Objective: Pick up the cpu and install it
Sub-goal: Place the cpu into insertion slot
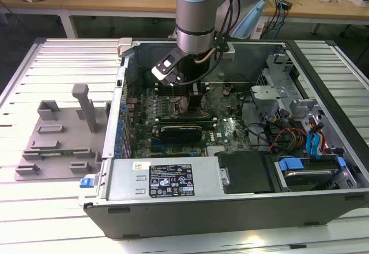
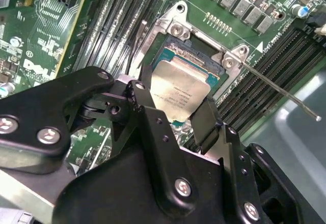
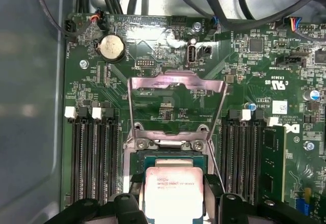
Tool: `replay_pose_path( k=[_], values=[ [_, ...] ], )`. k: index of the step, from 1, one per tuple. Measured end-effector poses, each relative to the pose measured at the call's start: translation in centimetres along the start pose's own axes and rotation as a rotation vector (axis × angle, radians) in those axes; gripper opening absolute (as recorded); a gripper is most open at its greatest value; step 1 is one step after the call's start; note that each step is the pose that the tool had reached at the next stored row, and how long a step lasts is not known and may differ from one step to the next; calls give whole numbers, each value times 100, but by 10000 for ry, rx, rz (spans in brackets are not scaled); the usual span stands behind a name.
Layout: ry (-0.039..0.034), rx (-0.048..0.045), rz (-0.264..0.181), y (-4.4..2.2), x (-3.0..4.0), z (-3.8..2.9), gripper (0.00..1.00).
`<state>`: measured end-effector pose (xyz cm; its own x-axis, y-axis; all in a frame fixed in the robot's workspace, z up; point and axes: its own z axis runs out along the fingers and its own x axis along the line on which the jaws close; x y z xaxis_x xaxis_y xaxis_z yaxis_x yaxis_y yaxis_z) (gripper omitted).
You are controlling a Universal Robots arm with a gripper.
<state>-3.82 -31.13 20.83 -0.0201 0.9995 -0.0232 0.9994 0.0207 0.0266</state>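
Black fingers (image 2: 153, 122) of my gripper (image 2: 175, 104) squeeze the cpu (image 2: 179, 89) from both sides and hold it tight. I keep it right over the open socket (image 2: 191, 51) on the green board (image 2: 46, 35). Beside the socket a thin metal lever (image 2: 277, 90) sticks out.

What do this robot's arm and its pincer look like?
The arm is a thick silver-grey tube with pale blue caps and a black band. A brownish cable loops at its wrist beside a white-and-black box. The pincer is matte black, built of jointed links dotted with silver screws.
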Motion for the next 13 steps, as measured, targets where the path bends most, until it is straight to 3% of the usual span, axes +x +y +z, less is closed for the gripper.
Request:
replay_pose_path(
  k=[13],
  values=[
    [-13, 1, 45, -17, 37, 60, 55]
  ],
)
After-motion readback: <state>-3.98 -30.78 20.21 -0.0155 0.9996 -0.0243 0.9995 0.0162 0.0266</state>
